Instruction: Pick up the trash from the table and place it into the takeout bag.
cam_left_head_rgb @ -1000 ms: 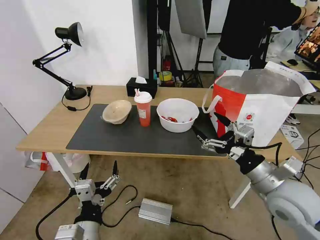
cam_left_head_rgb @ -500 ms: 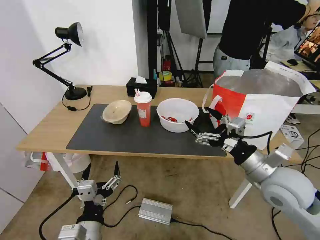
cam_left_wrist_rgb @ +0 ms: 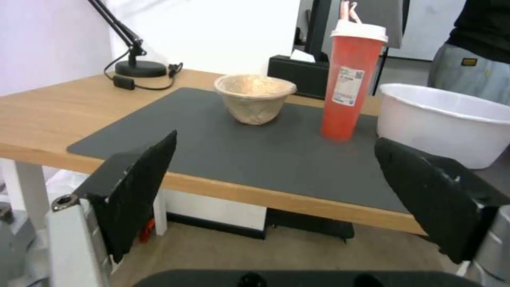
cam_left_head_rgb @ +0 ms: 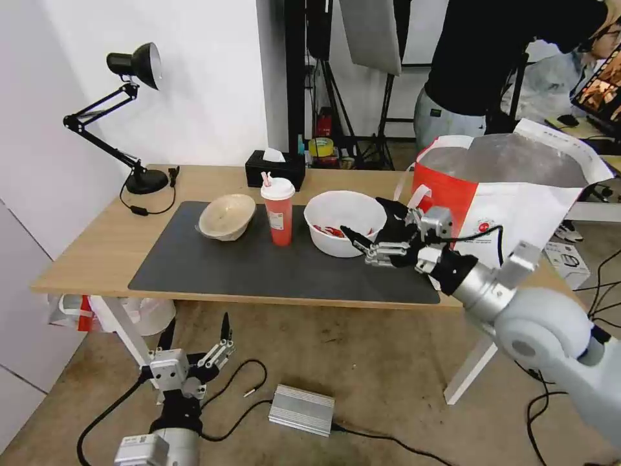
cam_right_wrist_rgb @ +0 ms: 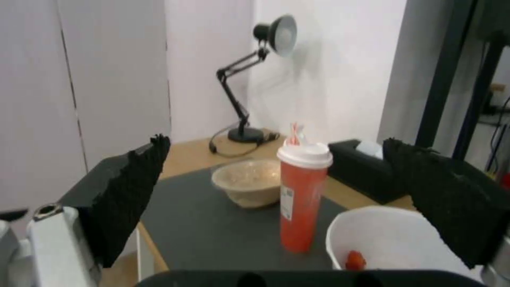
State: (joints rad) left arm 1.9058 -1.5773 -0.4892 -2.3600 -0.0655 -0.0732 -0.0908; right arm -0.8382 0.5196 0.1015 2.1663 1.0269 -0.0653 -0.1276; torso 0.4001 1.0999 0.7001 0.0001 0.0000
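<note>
On the table (cam_left_head_rgb: 97,246), three pieces of trash stand in a row on the dark mat (cam_left_head_rgb: 226,268). They are a beige paper bowl (cam_left_head_rgb: 226,217), a red cup (cam_left_head_rgb: 279,220) with white lid and straw, and a white plastic bowl (cam_left_head_rgb: 333,210) holding red scraps. The red-and-white takeout bag (cam_left_head_rgb: 517,200) stands open at the table's right end. My right gripper (cam_left_head_rgb: 362,217) is open at the white bowl's right side, one finger over its rim, one in front; the right wrist view shows the white bowl (cam_right_wrist_rgb: 382,239) close below. My left gripper (cam_left_head_rgb: 196,323) is open, held level in front of the table's near edge.
A black tissue box (cam_left_head_rgb: 275,168) and a desk lamp (cam_left_head_rgb: 139,65) stand at the table's back. A silver box (cam_left_head_rgb: 302,409) and cables lie on the floor. A red-and-white plastic bag (cam_left_head_rgb: 81,309) sits under the table's left end. A person stands behind the takeout bag.
My right gripper has moved left from in front of the takeout bag to the white bowl's right side, still open. The left arm has stayed put.
</note>
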